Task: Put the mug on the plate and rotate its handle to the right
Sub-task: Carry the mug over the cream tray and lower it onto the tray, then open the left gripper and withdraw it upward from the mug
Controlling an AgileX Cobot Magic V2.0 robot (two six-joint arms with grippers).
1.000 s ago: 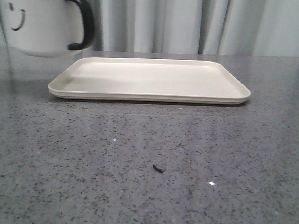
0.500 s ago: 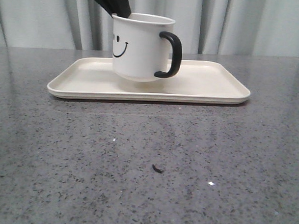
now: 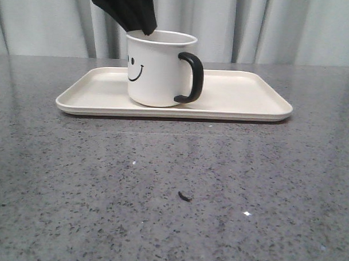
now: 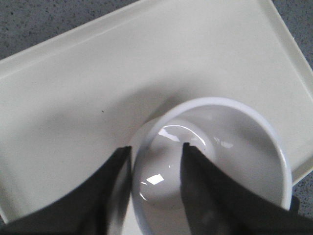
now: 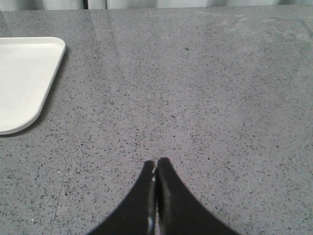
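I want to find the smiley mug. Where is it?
In the front view, the mug stands on the plate, left of its middle, left gripper on its rim.

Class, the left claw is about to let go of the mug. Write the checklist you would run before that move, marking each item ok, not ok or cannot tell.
1. Mug base resting on the plate: ok in the front view.
2. Mug upright: ok.
3. Mug well inside the plate's rim: ok, nearer its left end.
4. Handle pointing right: ok in the front view.
5. Left claw straddling the mug wall, one finger inside and one outside: ok; whether it is squeezing: cannot tell.
6. Right claw shut and away from the plate, over bare table: ok.
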